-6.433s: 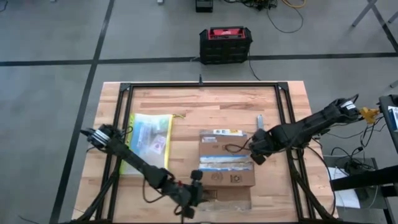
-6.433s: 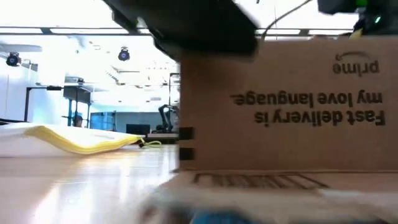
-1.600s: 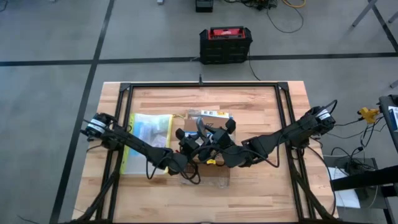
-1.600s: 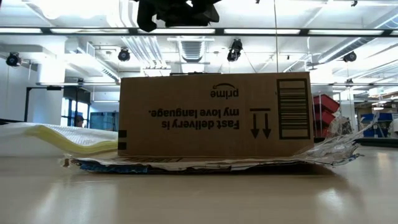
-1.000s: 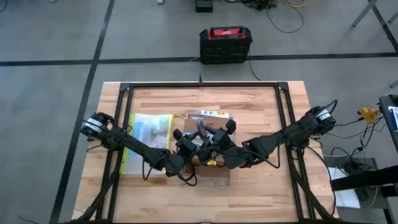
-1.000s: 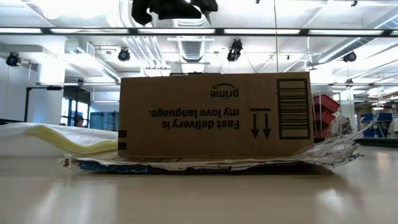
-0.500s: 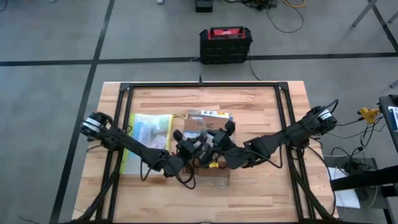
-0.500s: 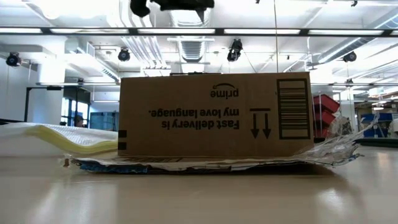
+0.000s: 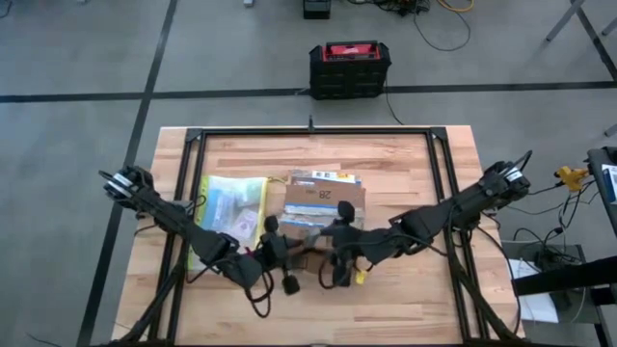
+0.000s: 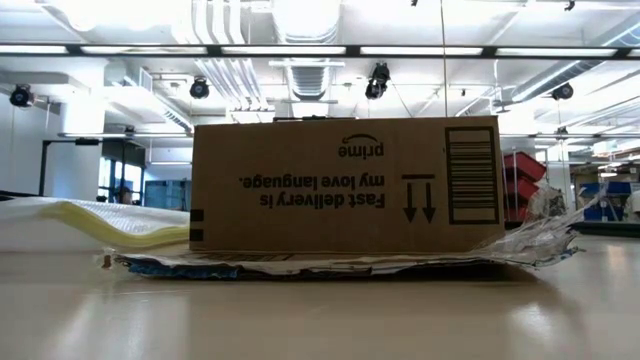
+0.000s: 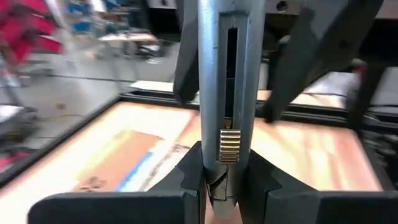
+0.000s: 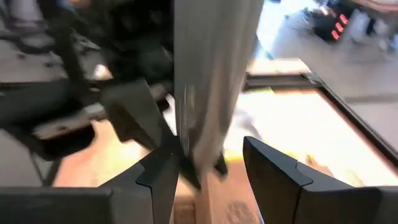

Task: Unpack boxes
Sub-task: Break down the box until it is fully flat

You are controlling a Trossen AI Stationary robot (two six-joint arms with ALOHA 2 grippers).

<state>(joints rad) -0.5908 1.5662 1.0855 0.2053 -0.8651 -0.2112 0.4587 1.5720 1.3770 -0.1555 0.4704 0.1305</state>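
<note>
**Handover of the tool above the tabletop: hazards.** The brown cardboard box (image 9: 325, 204) sits near the middle of the tabletop (image 9: 405, 164). It is taped shut, with its labels uppermost and its side print reading upside down. It rests on crumpled torn wrapping (image 10: 540, 240), and a yellow-edged plastic pouch (image 9: 229, 217) lies just beside it, toward the left edge.

Both arms meet above the near part of the box. The left gripper (image 11: 225, 177) is clenched on a grey slotted tool (image 11: 225, 81), probably a box cutter judging by its ridged brass slider. The right gripper (image 12: 208, 158) straddles the same tool with its jaws parted, one finger against it and the other clear.

Likely faults:
- **Dropped tool.** If the left jaws release before the right ones close, the tool would fall onto the box.
- **Twisted tool.** An off-centre pinch by the right jaws could turn the tool and misalign its blade end.
- **Sliding box.** Nothing restrains the box, so cutting pressure could push it across the loose wrapping toward the pouch.
- **Wrong side cut.** Because the box is inverted, a cut may open the wrong side.
</note>
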